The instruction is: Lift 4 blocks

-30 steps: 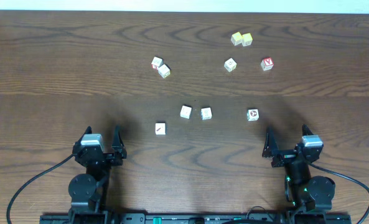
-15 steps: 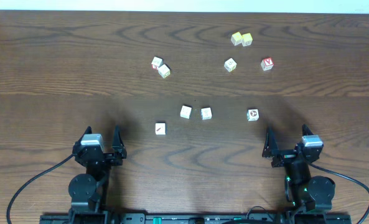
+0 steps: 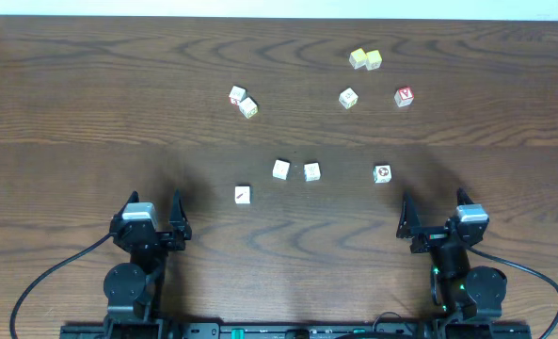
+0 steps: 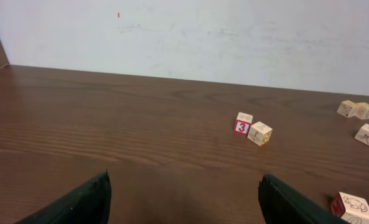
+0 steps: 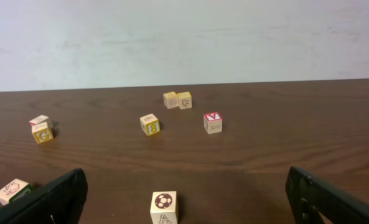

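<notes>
Four white-faced blocks lie in a loose row on the dark wooden table [image 3: 90, 113]: one with a red stroke [image 3: 243, 195], two plain ones [image 3: 280, 169] [image 3: 311, 171], and one with a dark ring [image 3: 382, 173]. My left gripper [image 3: 153, 203] rests open near the front edge, below and left of the red-stroke block [image 4: 352, 206]. My right gripper [image 3: 434, 201] is open too, just right of the ring block [image 5: 163, 207], which sits ahead between its fingers [image 5: 60, 196]. Neither gripper touches or holds anything. In the left wrist view only bare table lies between the open fingers [image 4: 94, 199].
Farther back lie other cubes: a pair [image 3: 237, 95] [image 3: 248, 108] at left, a cube [image 3: 348, 98] beside one with a red letter face [image 3: 405, 96], and two pale yellow cubes [image 3: 358, 58] [image 3: 374, 60]. A white wall [image 5: 184, 37] stands behind the table's far edge.
</notes>
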